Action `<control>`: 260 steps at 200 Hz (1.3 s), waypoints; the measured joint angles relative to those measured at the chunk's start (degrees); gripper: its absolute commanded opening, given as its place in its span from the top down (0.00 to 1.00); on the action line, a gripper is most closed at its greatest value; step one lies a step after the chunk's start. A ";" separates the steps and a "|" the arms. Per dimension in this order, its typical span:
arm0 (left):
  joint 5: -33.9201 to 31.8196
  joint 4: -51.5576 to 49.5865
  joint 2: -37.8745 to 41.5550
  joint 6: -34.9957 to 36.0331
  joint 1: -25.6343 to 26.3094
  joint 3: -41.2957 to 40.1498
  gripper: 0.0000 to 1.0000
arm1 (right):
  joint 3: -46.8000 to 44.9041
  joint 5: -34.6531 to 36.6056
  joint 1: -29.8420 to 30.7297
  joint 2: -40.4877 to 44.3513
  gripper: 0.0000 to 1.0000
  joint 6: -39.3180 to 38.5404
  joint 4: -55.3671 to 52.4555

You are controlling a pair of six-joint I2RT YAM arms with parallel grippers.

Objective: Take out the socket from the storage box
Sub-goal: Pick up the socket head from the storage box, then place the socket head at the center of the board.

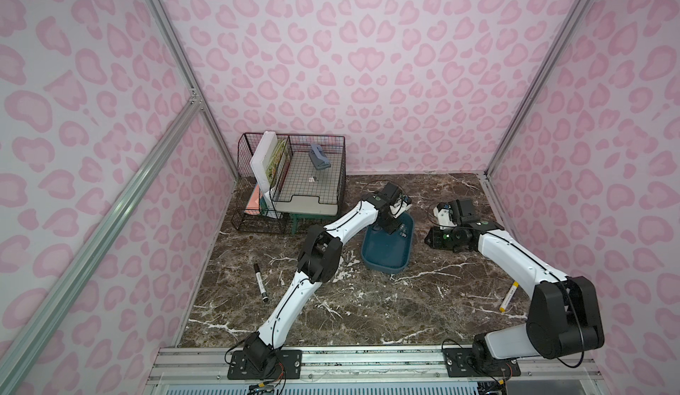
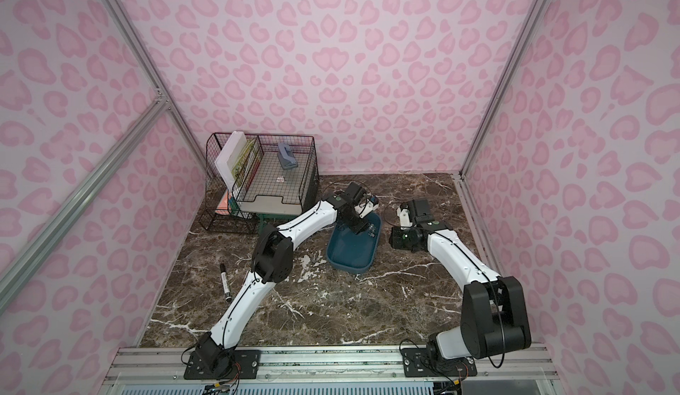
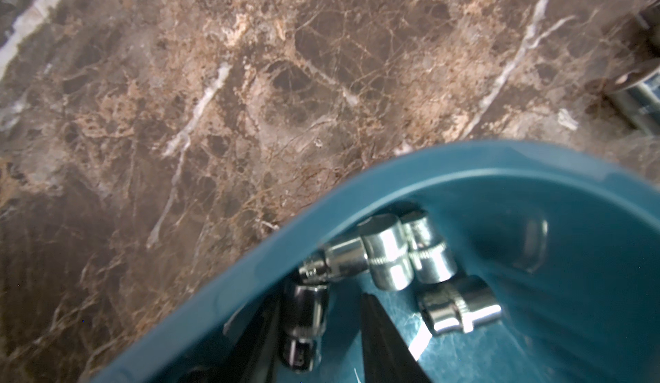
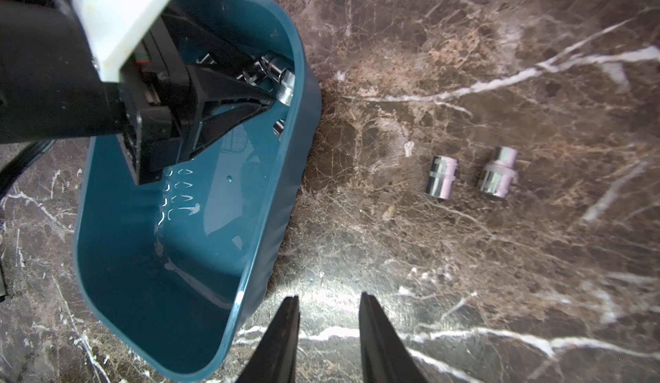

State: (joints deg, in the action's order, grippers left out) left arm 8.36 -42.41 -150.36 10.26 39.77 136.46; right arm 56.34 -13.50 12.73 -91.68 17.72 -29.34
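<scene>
The storage box [image 1: 386,257] is a dark teal tub on the marble table, seen in both top views [image 2: 353,253]. Several chrome sockets [image 3: 389,256] lie in its far corner. My left gripper [image 3: 321,299] reaches down into that corner, jaws open. A dark socket [image 3: 305,320] stands between its fingers, close to one finger, with a gap to the other. My right gripper [image 4: 328,296] hovers open over bare table beside the tub's rim [image 4: 250,292], with nothing between its fingers. Two sockets [image 4: 441,177] lie on the table to the right of the tub.
A black wire-mesh rack [image 1: 290,176] with books stands at the back left. A black marker [image 1: 260,277] lies on the left of the table. A yellow marker [image 1: 509,295] lies by the right arm. Pink patterned walls enclose three sides.
</scene>
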 measured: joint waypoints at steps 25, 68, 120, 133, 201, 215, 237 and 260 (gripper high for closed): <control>0.11 0.02 0.00 -0.02 0.02 0.00 0.79 | 0.00 -0.15 -0.02 0.04 0.66 0.00 0.00; 0.90 -0.13 0.00 -0.20 0.07 0.00 0.84 | -0.33 -0.22 -0.22 0.39 0.66 0.00 0.15; 1.57 -3.80 3.32 -2.95 0.63 -1.14 0.88 | -0.55 -0.48 -0.33 0.87 0.66 0.00 0.22; 1.57 -3.08 6.32 -4.37 0.66 -4.15 0.89 | -0.61 -0.63 -0.31 0.87 0.66 0.02 0.35; 0.70 2.93 26.36 -12.52 0.74 -29.07 0.91 | -1.20 -1.75 -0.22 1.60 0.66 0.07 1.40; -0.07 4.28 30.40 -14.08 0.79 -33.83 0.92 | -1.27 -2.14 -0.22 1.60 0.66 0.26 1.49; -1.25 5.22 35.74 -16.55 0.85 -40.28 0.92 | -1.29 -2.38 -0.04 1.60 0.66 0.42 1.84; -3.17 5.73 40.09 -18.60 0.85 -45.31 0.93 | -1.31 -2.67 0.39 1.57 0.66 0.70 2.40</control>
State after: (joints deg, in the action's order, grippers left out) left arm 5.19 -36.69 -110.28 -8.34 40.62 91.15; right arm 55.02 -16.16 13.13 -90.11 18.41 -26.94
